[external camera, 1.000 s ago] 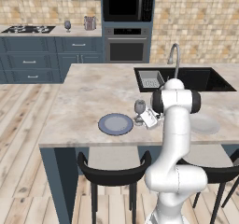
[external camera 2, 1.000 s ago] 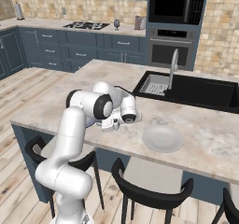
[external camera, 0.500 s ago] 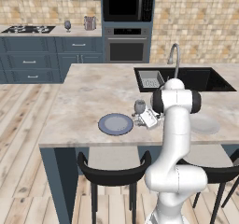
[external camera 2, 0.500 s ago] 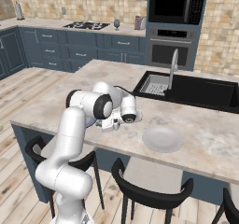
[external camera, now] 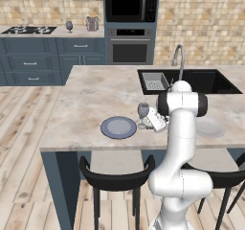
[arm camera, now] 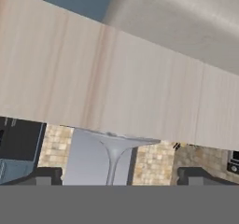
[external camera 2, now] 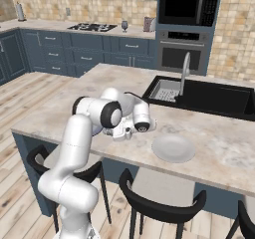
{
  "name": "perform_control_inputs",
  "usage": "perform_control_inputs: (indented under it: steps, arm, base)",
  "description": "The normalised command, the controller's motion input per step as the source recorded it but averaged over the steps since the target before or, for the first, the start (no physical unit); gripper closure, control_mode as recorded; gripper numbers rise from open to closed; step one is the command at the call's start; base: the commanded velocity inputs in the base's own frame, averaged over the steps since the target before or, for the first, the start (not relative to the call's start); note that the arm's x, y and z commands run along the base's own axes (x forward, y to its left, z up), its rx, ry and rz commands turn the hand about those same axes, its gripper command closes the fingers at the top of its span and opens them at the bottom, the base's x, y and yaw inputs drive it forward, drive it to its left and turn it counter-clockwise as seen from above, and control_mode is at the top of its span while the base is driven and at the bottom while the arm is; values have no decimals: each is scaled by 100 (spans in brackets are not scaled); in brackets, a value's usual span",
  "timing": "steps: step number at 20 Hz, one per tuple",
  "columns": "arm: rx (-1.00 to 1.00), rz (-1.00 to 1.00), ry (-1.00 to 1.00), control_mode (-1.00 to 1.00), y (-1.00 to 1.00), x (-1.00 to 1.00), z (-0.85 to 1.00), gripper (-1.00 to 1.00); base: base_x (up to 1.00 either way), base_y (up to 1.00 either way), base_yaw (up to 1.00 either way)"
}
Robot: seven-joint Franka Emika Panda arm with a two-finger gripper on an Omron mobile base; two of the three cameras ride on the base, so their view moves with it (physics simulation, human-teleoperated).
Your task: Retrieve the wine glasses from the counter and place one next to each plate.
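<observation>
One marbled stone island [external camera: 91, 95], then the rimmed blue-grey plate [external camera: 118, 127], then the stemmed grey goblet [external camera: 143, 110] standing just beside it, gripper [external camera: 149, 120] spread wide around its thin stem, so I'd back straight off level to avoid clipping the bowl.

I read the island top [external camera: 91, 99] as beige marbled stone, smooth, softly matt. The blue-grey plate [external camera: 118, 127] looks glazed; the pale plate [external camera 2: 173, 148] looks satin. The goblet [external camera: 143, 110] beside it is pale grey, smooth glass. The sink [external camera 2: 219, 96] is matt black, the faucet [external camera 2: 185, 68] polished metal, the floor [external camera: 19, 138] pale wood plank.
</observation>
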Motion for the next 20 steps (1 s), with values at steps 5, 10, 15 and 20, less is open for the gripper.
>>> perform_control_inputs:
  steps: [5,10,15,20]
  arm:
    - [0,-3,0,-100,-27,-1,7,-100]
    - [0,-5,-1,-100,-20,-21,26,-100]
    - [0,-2,-8,-100,-2,-40,44,-100]
    - [0,0,-6,-100,0,-44,38,-100]
  base:
    - [0,0,0]
    - [0,0,0]
    - [0,0,0]
    - [0,0,0]
